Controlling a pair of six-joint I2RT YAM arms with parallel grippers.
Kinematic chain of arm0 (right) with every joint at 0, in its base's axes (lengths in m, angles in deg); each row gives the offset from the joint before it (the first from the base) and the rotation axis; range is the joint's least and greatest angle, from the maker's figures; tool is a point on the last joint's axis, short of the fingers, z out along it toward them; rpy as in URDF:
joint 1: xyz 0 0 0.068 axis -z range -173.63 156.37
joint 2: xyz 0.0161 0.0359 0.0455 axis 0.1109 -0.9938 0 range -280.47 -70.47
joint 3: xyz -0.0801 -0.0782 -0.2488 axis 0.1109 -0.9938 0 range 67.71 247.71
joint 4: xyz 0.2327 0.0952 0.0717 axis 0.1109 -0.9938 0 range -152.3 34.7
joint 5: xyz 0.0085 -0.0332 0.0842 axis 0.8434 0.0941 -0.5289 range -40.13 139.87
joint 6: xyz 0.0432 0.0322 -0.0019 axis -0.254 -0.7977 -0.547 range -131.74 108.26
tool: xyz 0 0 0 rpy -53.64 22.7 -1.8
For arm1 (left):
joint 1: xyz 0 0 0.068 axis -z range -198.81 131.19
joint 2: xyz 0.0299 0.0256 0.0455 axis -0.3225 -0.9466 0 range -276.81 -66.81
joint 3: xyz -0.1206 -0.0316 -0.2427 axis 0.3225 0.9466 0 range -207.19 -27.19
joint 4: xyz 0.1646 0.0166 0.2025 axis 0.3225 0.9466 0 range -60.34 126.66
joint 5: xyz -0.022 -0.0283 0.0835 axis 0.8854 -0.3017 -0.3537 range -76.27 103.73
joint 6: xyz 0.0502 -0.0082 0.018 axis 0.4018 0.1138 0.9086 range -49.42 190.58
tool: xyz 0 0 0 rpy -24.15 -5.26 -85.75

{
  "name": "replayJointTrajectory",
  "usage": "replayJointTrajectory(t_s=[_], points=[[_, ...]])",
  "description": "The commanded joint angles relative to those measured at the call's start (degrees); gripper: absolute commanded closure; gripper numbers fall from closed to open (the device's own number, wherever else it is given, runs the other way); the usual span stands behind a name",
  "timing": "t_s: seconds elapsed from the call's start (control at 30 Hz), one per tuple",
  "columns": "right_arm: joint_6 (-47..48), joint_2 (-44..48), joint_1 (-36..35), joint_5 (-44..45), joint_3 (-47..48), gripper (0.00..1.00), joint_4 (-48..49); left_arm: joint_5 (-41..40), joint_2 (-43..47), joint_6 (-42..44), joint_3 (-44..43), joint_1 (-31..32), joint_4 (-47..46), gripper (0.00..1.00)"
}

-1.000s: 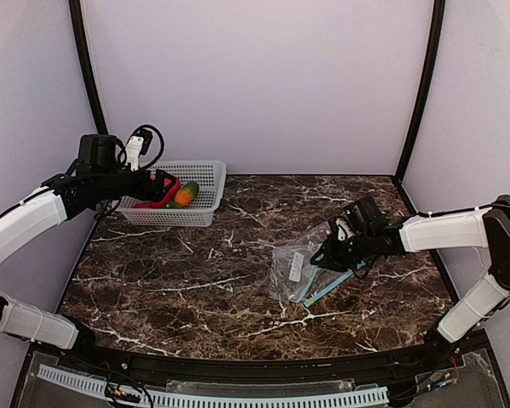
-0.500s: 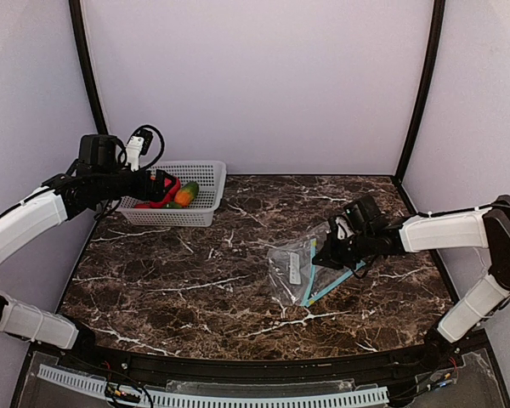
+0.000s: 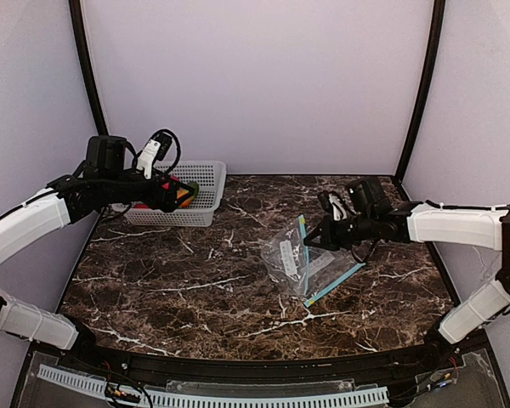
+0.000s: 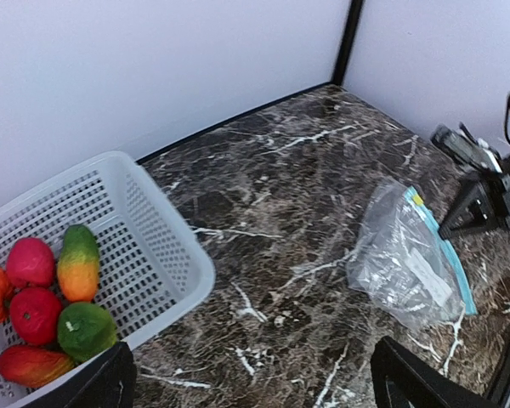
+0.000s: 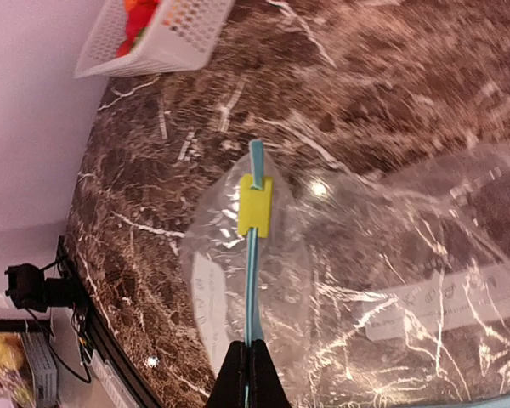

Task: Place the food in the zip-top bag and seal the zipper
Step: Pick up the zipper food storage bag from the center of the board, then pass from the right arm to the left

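Right gripper (image 5: 248, 357) is seen pressed together on the blue zipper strip (image 5: 253, 280) of the zip-top bag (image 5: 365, 280), so that this edge is held up off the marble table (image 3: 195, 289) while the rest of the film sags onto it. Left gripper (image 4: 253, 378) is spread wide and empty, held above the table just beside the white basket (image 4: 183, 255). All of the food (image 4: 36, 313) is found in that basket, well apart from the bag: red, orange and green-yellow pieces lying against one another. The bag is judged to be light, limp and slippery, likely to collapse unless its mouth is held apart. The zipper strip is probably its stiffest part, and so the best place for a hold. The fruits look smooth and rounded and may slip or roll, so a grip across the middle is advised. A yellow slider (image 5: 255, 206) sits on the strip. White printed panels (image 5: 442, 306) are carried on the film, but no writing or brand can be read.
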Motion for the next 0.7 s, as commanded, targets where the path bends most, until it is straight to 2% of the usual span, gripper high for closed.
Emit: replayJointTrajectory(t_s=[0.0,0.1,0.27,0.43,0.67], points=[[14.47,3.08,-2.42,-9.36,9.3,1.0,-4.85,13.11,-0.12,4.86,0.13,4.98,-1.28,0.03],[21.44,3.1,-5.14,-15.16,14.76,1.0,-10.51,19.0,-0.55,5.9,0.61,8.39,-1.94,0.02],[26.32,1.31,-9.88,-22.93,21.54,1.0,-17.6,26.71,-1.22,4.2,1.48,10.86,-4.65,0.01],[27.72,-1.51,-13.02,-26.11,24.43,1.0,-19.4,29.27,-0.14,3.78,1.99,11.08,-5.69,0.01],[28.78,-4.28,-15.53,-26.03,27.39,1.0,-20.34,33.72,-0.95,2.35,2.05,11.72,-6.92,0.03]])
